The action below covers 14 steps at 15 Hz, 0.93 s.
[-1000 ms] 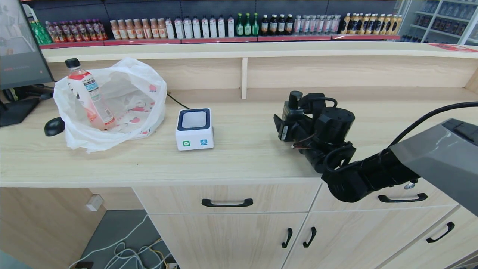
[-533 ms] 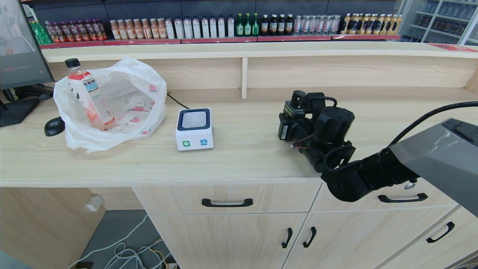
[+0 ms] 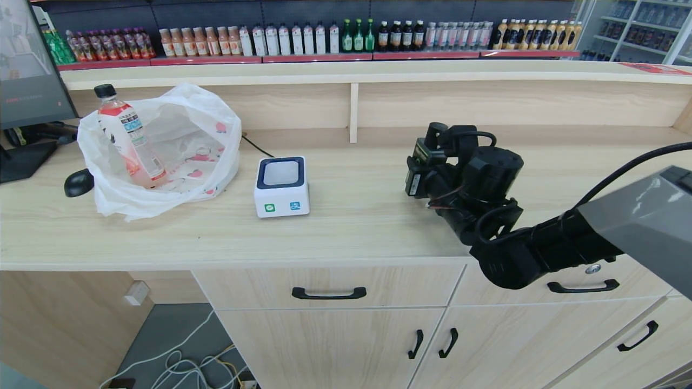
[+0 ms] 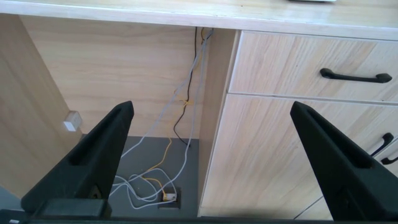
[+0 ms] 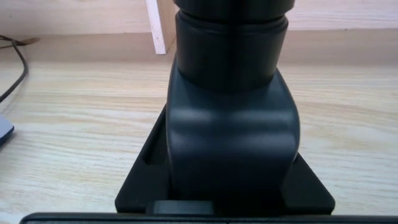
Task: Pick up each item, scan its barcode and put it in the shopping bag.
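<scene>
- Across the pale wood-grain counter [image 3: 351, 227], bottle shelves [image 3: 324, 38] line the back
- crinkled white plastic shopping bag [image 3: 162, 156] holds a pink bottle [image 3: 132, 143], leaning, cap up
- boxy white scanner [image 3: 281, 186] sits beside it
- right gripper [image 3: 424, 162], well apart, clamps a dark bottle [image 5: 230, 143], cap toward the back ledge
- left gripper [image 4: 211, 109] gapes before drawers [image 4: 311, 124]

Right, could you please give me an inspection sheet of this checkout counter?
Surface: light wooden counter, no spills seen.
Job's things: white plastic shopping bag open, pink drink bottle leaning inside; white cube scanner beside it; dark grey bottle with black cap in the right tool.
Clutter: black mouse left of the bag.
Tools: right tool shut on that bottle over the counter's right part; left tool open, facing the drawers.
Cables: black cable behind the scanner; white and yellow cables on the floor.
Surroundings: drawers with black handles; shelves of drinks behind; dark monitor at left.
</scene>
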Available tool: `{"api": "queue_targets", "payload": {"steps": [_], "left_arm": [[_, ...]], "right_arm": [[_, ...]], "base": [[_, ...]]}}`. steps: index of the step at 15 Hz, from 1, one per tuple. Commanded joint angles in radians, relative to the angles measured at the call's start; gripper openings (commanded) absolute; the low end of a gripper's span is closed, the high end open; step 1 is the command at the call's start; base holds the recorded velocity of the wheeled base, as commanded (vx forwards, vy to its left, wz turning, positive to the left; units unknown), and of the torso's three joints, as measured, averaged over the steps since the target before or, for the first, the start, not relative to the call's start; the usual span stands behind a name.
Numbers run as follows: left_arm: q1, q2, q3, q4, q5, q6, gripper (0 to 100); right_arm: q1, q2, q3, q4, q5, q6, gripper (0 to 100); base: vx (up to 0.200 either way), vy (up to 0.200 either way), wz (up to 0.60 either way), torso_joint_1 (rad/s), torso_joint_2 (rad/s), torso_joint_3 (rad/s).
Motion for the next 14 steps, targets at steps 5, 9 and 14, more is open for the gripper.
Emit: {"api": "queue_targets", "payload": {"steps": [5,9,14], "left_arm": [[-0.002,0.000,0.000,0.000,0.000,0.000,100],[0.000,0.000,0.000,0.000,0.000,0.000,100],[-0.002,0.000,0.000,0.000,0.000,0.000,100]], "right_arm": [[0.014,-0.122,0.055,-0.004,-0.001,-0.008,0],[0.063,-0.251,0.270,-0.085,-0.003,-0.022,0],[0.132,-0.383,0.466,-0.194,0.005,-0.037,0]], "base": [[0.000,0.000,0.00,0.000,0.00,0.000],[0.000,0.000,0.00,0.000,0.00,0.000],[0.000,0.000,0.00,0.000,0.00,0.000]]}}
